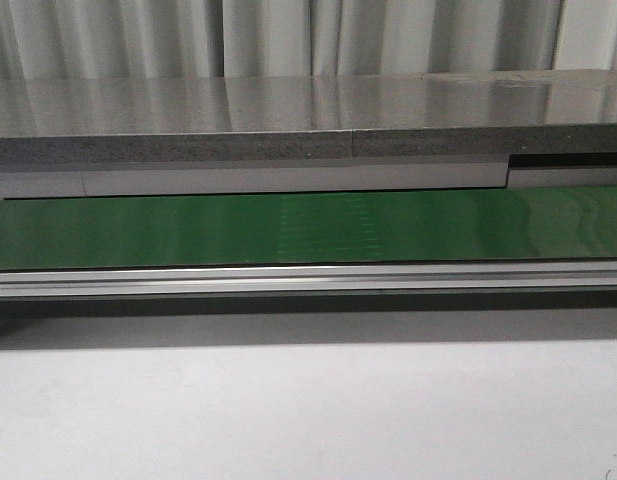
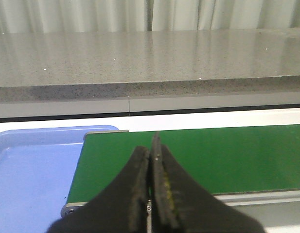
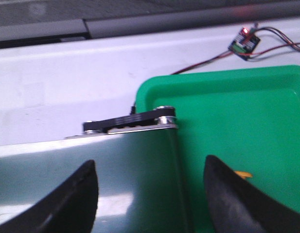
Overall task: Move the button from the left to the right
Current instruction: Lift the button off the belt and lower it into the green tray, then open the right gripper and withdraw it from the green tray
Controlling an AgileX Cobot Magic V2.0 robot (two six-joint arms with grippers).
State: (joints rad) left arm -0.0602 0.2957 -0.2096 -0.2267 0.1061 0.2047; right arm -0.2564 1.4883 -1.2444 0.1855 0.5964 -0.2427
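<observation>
The button is not showing clearly in any view: the green belt is running bare across the front view, and nothing is sitting between either pair of jaws. The one hint is a small yellow-orange sliver peeking out just beside the right-hand finger of the right gripper, lying inside the green tray; it is too hidden to say whether that is the button's head. If it is, the transfer is looking largely done; if not, the task is not yet started, since no gripper is carrying anything. The left gripper is hanging with its jaws pressed together, holding nothing, its tips pointing over the near end of the belt, with a blue tray lying to one side of them. The right gripper is hovering with its jaws spread wide, the belt's end roller and the tray rim sitting in the gap ahead of them. Beyond the tray, a small circuit board with wires is resting on the white table.
</observation>
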